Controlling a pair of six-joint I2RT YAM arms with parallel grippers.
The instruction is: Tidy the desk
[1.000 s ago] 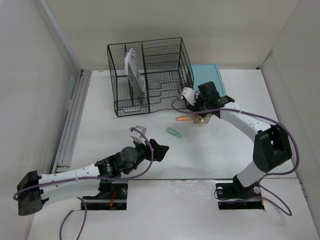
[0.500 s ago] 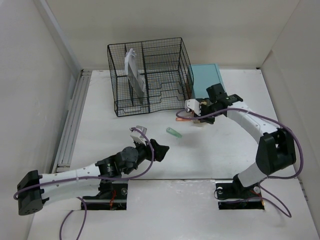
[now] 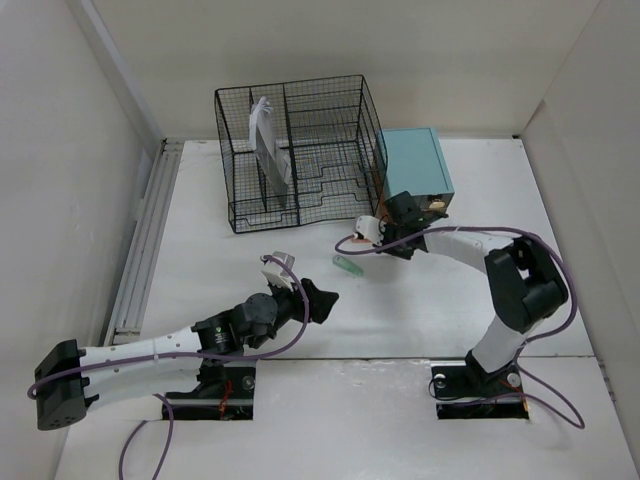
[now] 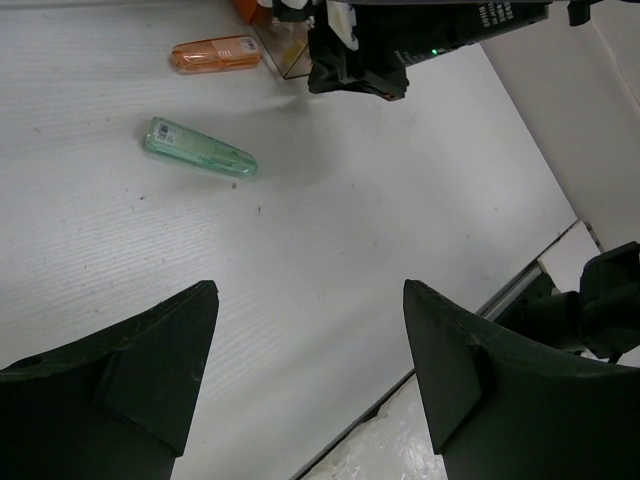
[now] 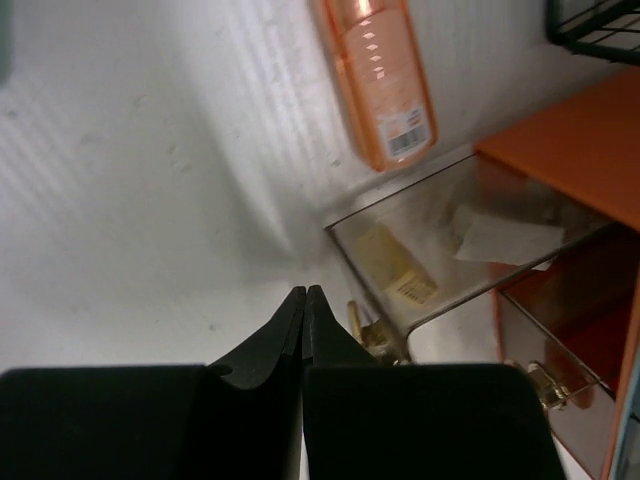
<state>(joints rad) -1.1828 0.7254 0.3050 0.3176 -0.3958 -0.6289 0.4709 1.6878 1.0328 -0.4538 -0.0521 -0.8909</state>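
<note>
Now the right arm bends low over the desk (image 3: 200, 240), its gripper (image 5: 303, 293) pinched tight on nothing, tips just beside a clear drawer (image 5: 440, 250) at the teal box (image 3: 415, 163). The left arm lies stretched low, its gripper (image 4: 308, 295) spread wide and empty. Under both arms the desk is white, matte, faintly ridged and walled in white. A green tube (image 4: 200, 150) and an orange tube (image 4: 215, 53) lie loose near the rack (image 3: 300, 150).

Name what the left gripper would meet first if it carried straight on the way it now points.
Most likely the bare desk: the left gripper, jaws open, aims at white surface right of the green pen, missing it. Depth is hard to judge.
</note>
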